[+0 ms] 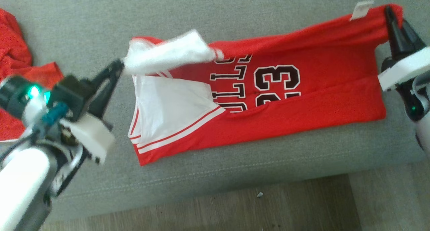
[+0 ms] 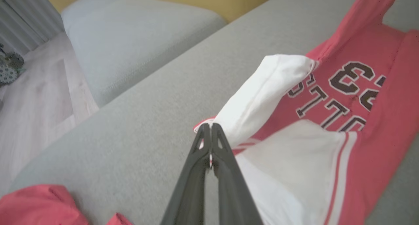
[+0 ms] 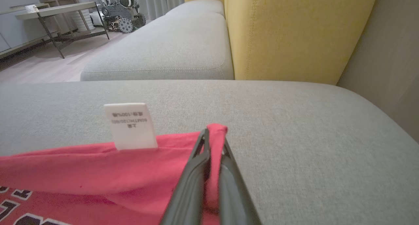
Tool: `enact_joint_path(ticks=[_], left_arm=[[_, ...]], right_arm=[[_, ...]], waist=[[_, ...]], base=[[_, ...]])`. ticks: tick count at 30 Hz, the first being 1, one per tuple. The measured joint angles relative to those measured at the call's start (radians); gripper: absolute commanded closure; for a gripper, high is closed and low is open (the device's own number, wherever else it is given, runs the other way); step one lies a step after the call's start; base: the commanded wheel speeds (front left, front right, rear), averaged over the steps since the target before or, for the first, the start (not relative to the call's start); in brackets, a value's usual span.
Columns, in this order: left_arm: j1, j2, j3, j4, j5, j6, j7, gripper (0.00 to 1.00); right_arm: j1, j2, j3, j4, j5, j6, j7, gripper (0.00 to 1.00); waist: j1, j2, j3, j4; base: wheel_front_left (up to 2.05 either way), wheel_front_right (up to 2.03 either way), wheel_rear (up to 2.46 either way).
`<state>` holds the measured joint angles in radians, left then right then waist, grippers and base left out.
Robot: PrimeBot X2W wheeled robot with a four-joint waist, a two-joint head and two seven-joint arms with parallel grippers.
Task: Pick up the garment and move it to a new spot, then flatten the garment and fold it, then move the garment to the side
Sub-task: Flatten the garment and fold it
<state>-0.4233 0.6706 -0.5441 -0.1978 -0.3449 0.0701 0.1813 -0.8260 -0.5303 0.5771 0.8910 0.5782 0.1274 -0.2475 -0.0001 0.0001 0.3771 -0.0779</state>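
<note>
Garment, a red jersey with black, white-edged lettering and a 23, lies stretched across the grey sofa cushion. At its left end, where white lining shows, the left gripper pinches a lifted white corner. At the far right corner, beside a white tag, the right gripper pinches red fabric. Another red cloth lies far left. Wooden floor runs along the near side, and a yellow backrest stands beyond.

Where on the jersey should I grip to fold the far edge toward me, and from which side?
At the jersey's two far corners, likely as held now: left tool shut on the white sleeve tip, right tool shut on the red hem corner by the tag. Both corners lift off the cushion, so come from the outer ends.
</note>
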Motion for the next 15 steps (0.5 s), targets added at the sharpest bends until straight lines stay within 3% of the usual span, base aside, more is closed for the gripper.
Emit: enact_joint_path(ticks=[9, 15], left_arm=[[0.194, 0.07, -0.044, -0.068, -0.096, -0.036, 0.064, 1.0], [0.225, 0.091, -0.072, -0.093, -0.128, -0.063, 0.1, 1.0]], right_arm=[[0.123, -0.062, 0.048, -0.095, 0.094, 0.0, 0.091, 1.0], [0.191, -0.12, 0.078, -0.165, 0.151, 0.0, 0.197, 1.0]], waist=[[0.0, 0.0, -0.051, 0.012], [0.0, 0.0, -0.08, 0.014]], base=[[0.0, 0.0, 0.0], [0.0, 0.0, 0.0]])
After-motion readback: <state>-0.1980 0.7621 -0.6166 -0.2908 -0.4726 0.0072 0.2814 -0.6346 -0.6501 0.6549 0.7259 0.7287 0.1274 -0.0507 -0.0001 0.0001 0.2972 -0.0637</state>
